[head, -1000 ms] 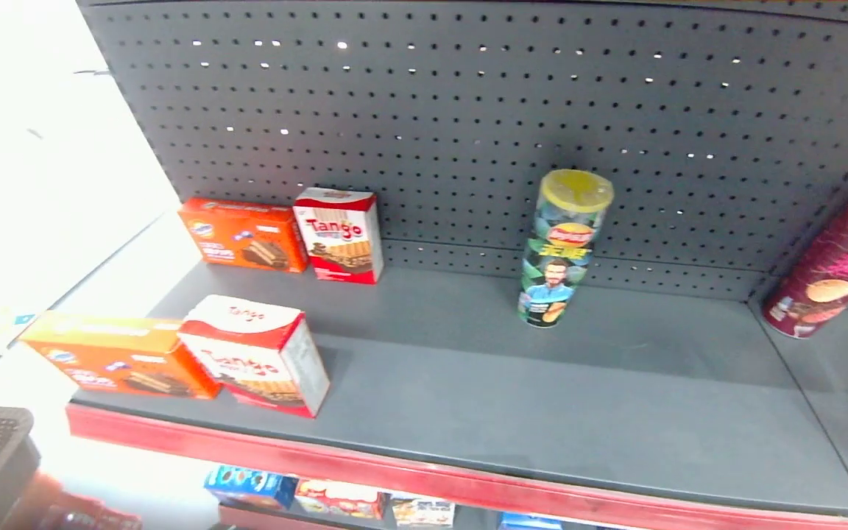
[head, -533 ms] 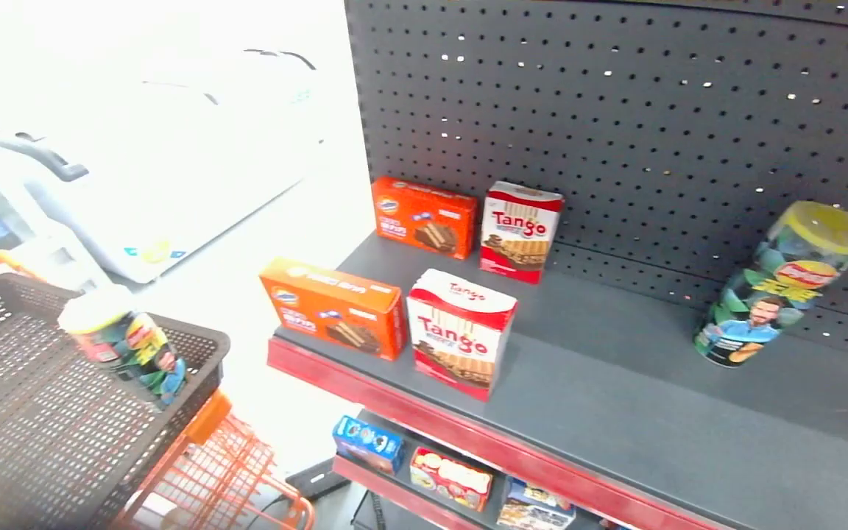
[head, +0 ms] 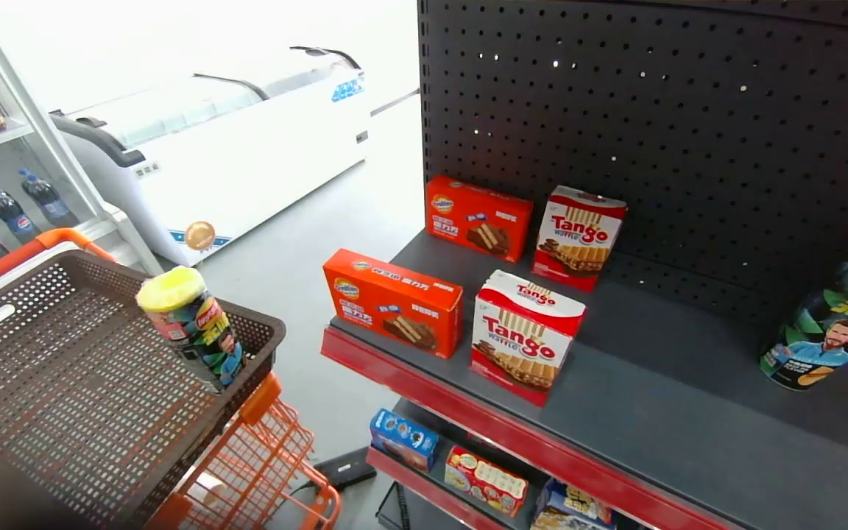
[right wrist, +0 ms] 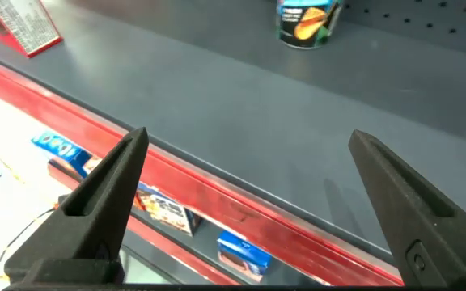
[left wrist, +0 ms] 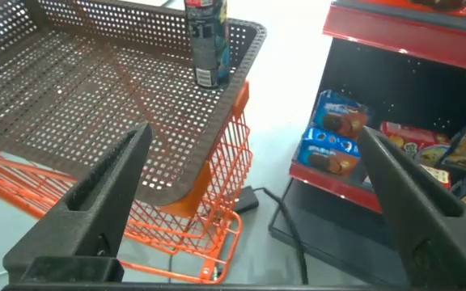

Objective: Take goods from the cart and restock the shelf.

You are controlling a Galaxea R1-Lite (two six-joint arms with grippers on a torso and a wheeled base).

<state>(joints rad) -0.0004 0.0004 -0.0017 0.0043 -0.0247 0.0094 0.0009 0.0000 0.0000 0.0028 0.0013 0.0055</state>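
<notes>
Dark shelf (head: 674, 412) now off to the right, view swung left since a second ago, boxes unmoved. Upright in the brown basket (head: 48, 368) atop the orange cart (head: 269, 456): yellow-lidded chip can (head: 192, 324). Spread wide and empty, left fingers (left wrist: 103, 202) above the cart; right fingers (right wrist: 95, 202) likewise over the shelf edge.

View swung left: cart (head: 247, 460), brown basket (head: 63, 368), chip can (head: 192, 327) now in frame; shelf (head: 652, 412) slid right.
</notes>
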